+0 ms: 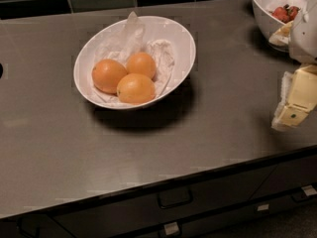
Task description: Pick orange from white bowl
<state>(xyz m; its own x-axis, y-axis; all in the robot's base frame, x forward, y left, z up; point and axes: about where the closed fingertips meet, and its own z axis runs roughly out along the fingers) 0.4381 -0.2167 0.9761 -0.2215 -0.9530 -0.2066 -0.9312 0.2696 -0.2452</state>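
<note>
The white bowl (184, 43) sits on the grey counter, left of centre, wide and oval, lined with crumpled white paper. Three oranges lie in it: one at the left (108, 75), one at the back (141, 64), one at the front (135, 88). They touch one another. My gripper (295, 103) is at the right edge of the view, well to the right of the bowl, above the counter's front right part. It holds nothing that I can see.
A deeper white bowl (263, 11) with small red fruits stands at the back right, next to my arm. The counter's front edge (148, 185) runs above dark drawers with handles. A dark tiled wall runs along the back.
</note>
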